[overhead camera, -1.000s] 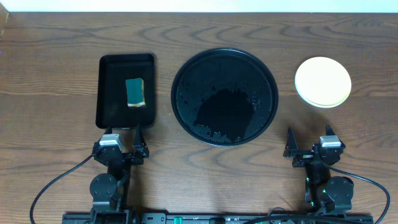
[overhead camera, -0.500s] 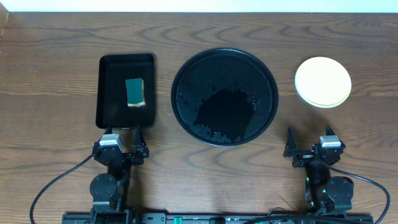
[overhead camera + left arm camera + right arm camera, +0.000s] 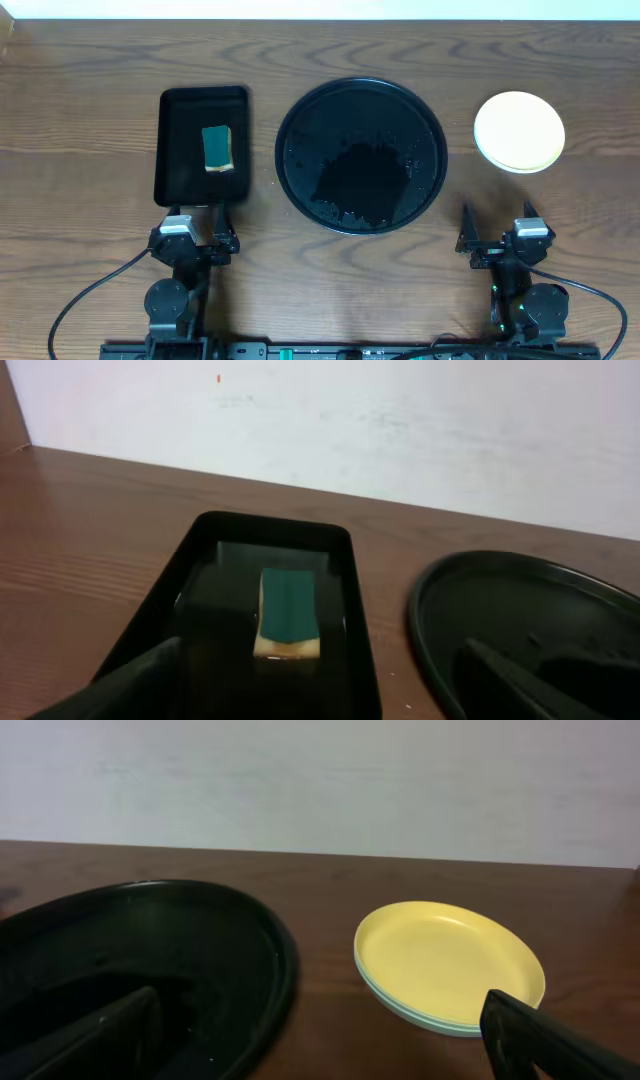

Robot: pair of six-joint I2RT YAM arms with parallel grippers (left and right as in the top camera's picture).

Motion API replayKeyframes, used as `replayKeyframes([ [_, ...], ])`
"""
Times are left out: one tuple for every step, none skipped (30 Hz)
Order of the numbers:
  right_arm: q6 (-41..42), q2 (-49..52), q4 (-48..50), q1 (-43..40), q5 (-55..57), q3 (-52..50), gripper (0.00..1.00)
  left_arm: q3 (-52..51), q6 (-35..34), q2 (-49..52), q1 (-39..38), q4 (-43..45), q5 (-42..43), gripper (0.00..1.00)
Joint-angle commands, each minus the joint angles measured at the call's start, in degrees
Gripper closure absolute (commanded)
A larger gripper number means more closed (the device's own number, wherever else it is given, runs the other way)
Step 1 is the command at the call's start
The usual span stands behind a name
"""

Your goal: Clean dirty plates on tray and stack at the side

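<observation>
The plates [image 3: 519, 131] sit stacked on the table at the right, pale yellow on top with teal rims beneath; they also show in the right wrist view [image 3: 448, 964]. The large round black tray [image 3: 361, 155] lies in the middle, wet, with no plate on it. Its rim shows in both wrist views [image 3: 270, 950] [image 3: 430, 630]. My left gripper [image 3: 194, 226] is open and empty at the near left. My right gripper [image 3: 496, 228] is open and empty at the near right, short of the plates.
A smaller rectangular black tray [image 3: 180, 170] stands at the left with a green-and-yellow sponge [image 3: 218, 148] in it. The sponge also shows in the left wrist view [image 3: 288, 612]. A white wall runs behind the table's far edge.
</observation>
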Motion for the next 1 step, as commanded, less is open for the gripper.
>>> replayKeyframes([
  [0.81, -0.26, -0.26, -0.48, -0.26, -0.07, 0.01, -0.48, 1.16, -0.35, -0.07, -2.78, -0.52, 0.16],
])
